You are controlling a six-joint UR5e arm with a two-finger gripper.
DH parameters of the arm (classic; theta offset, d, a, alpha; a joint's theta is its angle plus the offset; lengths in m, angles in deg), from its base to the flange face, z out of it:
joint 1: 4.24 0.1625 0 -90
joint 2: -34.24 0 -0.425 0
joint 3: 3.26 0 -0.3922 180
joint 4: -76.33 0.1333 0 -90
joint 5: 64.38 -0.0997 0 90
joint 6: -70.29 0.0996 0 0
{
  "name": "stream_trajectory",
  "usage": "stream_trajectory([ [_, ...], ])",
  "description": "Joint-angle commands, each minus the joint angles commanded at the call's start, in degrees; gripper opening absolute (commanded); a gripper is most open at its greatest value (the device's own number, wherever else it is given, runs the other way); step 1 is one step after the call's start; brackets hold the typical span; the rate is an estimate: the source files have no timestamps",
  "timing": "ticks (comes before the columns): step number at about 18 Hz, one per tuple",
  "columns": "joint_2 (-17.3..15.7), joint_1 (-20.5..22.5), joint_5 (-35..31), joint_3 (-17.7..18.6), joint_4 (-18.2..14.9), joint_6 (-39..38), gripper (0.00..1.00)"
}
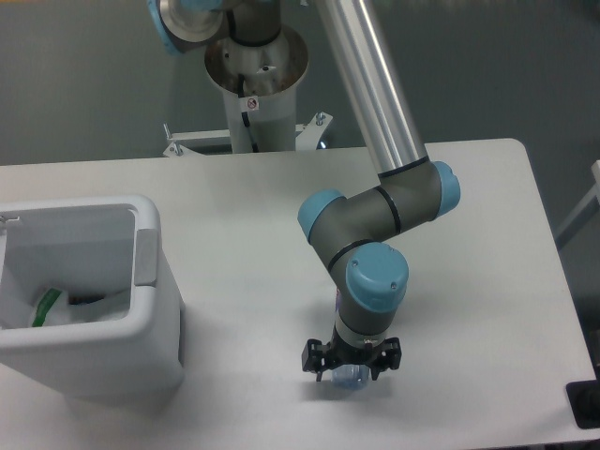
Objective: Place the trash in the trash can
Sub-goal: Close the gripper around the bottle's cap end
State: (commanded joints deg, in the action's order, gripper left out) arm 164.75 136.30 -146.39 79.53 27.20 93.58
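A crushed clear plastic bottle [348, 379] with a bluish tint lies on the white table near its front edge. My gripper [351, 367] points straight down right over it. Its black finger links are spread out to both sides of the wrist, so it stands open, with the bottle showing between and below them. The fingertips are hidden under the wrist. At the left stands the white trash can [155, 309] with a grey tab on its right rim. A crumpled white wrapper [49, 307] with a green strip lies inside it.
The arm's grey and blue elbow joints [375, 211] hang over the table's middle. The robot's pedestal [255, 84] stands behind the far edge. A black object [586, 405] sits at the front right corner.
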Motion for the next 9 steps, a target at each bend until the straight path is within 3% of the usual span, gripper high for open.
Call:
stream_trajectory([
  [9,-0.1,0.0,0.0,0.2,0.0,0.3,0.86],
])
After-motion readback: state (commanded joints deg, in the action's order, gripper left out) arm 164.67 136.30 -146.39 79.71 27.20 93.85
